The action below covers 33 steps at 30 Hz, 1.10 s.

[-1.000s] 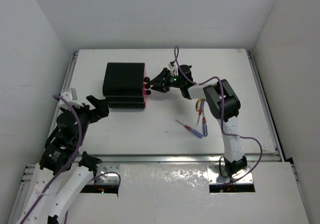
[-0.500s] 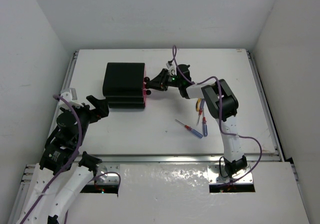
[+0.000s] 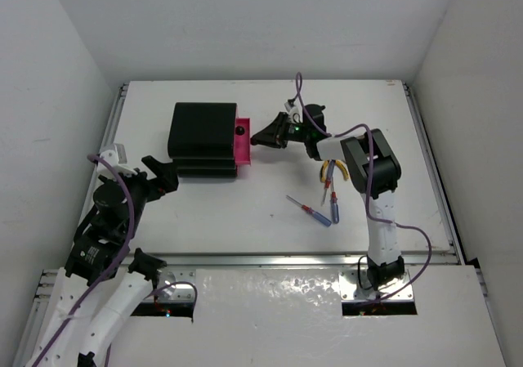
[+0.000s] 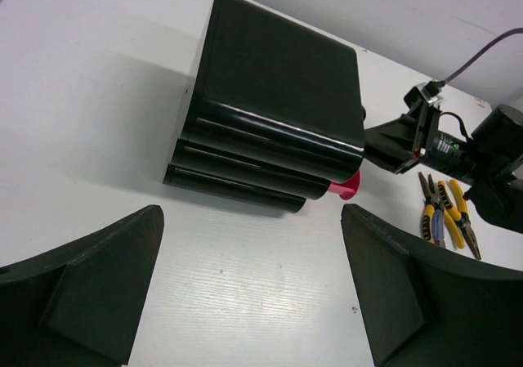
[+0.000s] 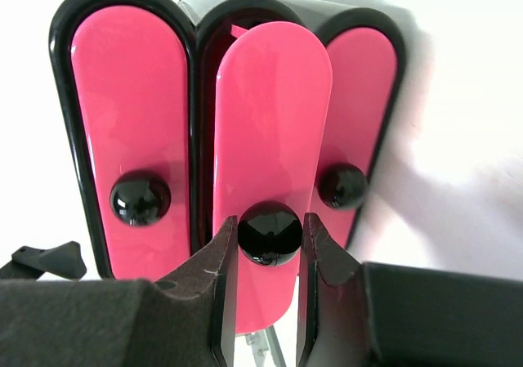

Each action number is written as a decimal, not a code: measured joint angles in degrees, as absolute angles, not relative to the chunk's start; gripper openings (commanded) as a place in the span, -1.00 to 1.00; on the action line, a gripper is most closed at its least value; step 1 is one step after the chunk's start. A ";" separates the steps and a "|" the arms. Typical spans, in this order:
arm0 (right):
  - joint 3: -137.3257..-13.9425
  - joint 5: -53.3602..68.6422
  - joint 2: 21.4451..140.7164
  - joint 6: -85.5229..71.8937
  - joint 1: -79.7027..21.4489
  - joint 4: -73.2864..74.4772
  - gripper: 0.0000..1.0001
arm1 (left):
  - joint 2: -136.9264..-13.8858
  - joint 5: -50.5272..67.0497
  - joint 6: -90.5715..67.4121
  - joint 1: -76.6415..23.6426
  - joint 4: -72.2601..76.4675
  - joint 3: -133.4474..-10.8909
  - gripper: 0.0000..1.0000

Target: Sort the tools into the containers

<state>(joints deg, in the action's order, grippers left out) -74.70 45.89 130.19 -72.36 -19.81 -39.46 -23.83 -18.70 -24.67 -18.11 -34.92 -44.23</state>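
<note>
We see the right gripper (image 3: pixel 260 136) at the chest (image 3: pixel 203 134), which sits toward the far-left corner of the table (image 3: pixel 245 220), fronts facing the right edge. Its fingers (image 5: pixel 214 281) are clamped on the middle knob (image 5: pixel 270 233), one pad each side. The middle drawer (image 5: pixel 270 138) stands part-way out w/ its pink inside showing from above. The left gripper (image 3: pixel 163 173) hangs by the chest's near-left corner, touching nothing, its fingers (image 4: pixel 98 293) wide apart.

Risks, as we judge them:
- The knob is round & glossy, so the pads could slide off if the pull goes at an angle.
- Nothing braces the chest, so a sticky drawer could drag the whole box toward the right edge instead of opening.
- Pulled too far, the drawer may come right out of the chest.
- The tools (image 3: pixel 329 189) lie beside the elbow of the right arm (image 3: pixel 368 171), nearer the right edge, approx. mid-depth. A wide swing of that arm could scatter them.

Count:
- 1 chest w/ 3 drawers: 1 out, 2 shut.
- 3 knobs, 1 per front.
- 2 yellow-handled pliers (image 4: pixel 448 216), side by side.
- 3 screwdrivers (image 3: pixel 307 209) w/ red & blue on them, 2 just on the near side of the pliers & 1 up against them.
- Wrenches: none visible in any view.

No tool is in a drawer as far as we can see, so in our judgement the sorting proper hasn't begun. This is the opening step for the 1st container.
</note>
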 measured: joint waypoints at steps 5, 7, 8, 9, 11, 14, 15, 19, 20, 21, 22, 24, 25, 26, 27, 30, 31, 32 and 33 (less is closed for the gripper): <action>-70.46 45.65 127.35 -71.13 -18.44 -39.38 -0.62 | -24.34 -18.52 -24.64 -18.11 -34.94 -44.25 0.77; -68.64 45.36 126.13 -70.67 -18.06 -39.35 -0.62 | -24.38 -18.52 -24.64 -18.11 -34.92 -44.23 0.77; -68.01 45.12 125.58 -70.46 -17.91 -39.35 -0.62 | -24.38 -18.50 -24.64 -18.11 -34.94 -44.23 0.77; -67.44 44.93 125.05 -70.17 -17.72 -39.33 -0.62 | -24.38 -18.48 -24.60 -18.11 -34.92 -44.23 0.77; -66.74 44.73 124.29 -69.60 -17.30 -38.94 -0.62 | -24.38 -18.48 -24.49 -18.11 -34.92 -44.23 0.77; -66.48 44.82 123.92 -68.73 -16.73 -38.15 -0.61 | -24.38 -18.33 -24.49 -18.11 -34.92 -44.23 0.77; -66.48 44.88 123.81 -68.38 -16.60 -37.74 -0.60 | -24.38 -18.33 -24.47 -18.11 -34.94 -44.23 0.77; -66.50 44.99 123.44 -66.83 -16.14 -35.81 -0.59 | -24.38 -18.31 -24.47 -18.11 -34.92 -44.23 0.76; -66.50 44.99 123.39 -66.08 -15.97 -35.00 -0.51 | -24.38 -18.31 -24.47 -18.11 -34.92 -44.23 0.77; -66.52 44.93 123.39 -65.71 -15.86 -34.68 -0.48 | -24.38 -18.31 -24.47 -18.11 -34.92 -44.25 0.77; -66.57 44.91 123.39 -65.32 -15.79 -34.28 -0.42 | -24.38 -18.31 -24.47 -18.11 -34.92 -44.23 0.77; -66.57 44.69 123.37 -64.31 -15.55 -33.63 -0.03 | -24.38 -18.31 -24.47 -18.11 -34.92 -44.23 0.76; -66.57 44.56 123.26 -63.55 -15.51 -32.80 0.09 | -24.38 -18.31 -24.47 -18.11 -34.92 -44.23 0.77; -66.57 44.34 123.17 -63.09 -15.51 -31.86 0.14 | -24.38 -18.31 -24.47 -18.11 -34.92 -44.23 0.77; -66.57 44.14 123.11 -62.28 -15.49 -30.76 0.18 | -24.38 -18.31 -24.47 -18.11 -34.92 -44.23 0.77; -66.57 43.57 121.93 -59.48 -15.44 -26.17 0.26 | -24.38 -18.31 -24.47 -18.11 -34.94 -44.23 0.77; -66.67 43.31 121.01 -58.30 -15.44 -24.14 0.27 | -24.38 -18.33 -24.47 -18.11 -34.92 -44.23 0.77; -66.85 42.76 120.03 -56.97 -15.44 -22.00 0.28 | -24.38 -18.31 -24.47 -18.11 -34.94 -44.23 0.76; -67.26 41.69 118.72 -55.46 -15.44 -19.35 0.29 | -24.38 -18.33 -24.47 -18.11 -34.92 -44.25 0.76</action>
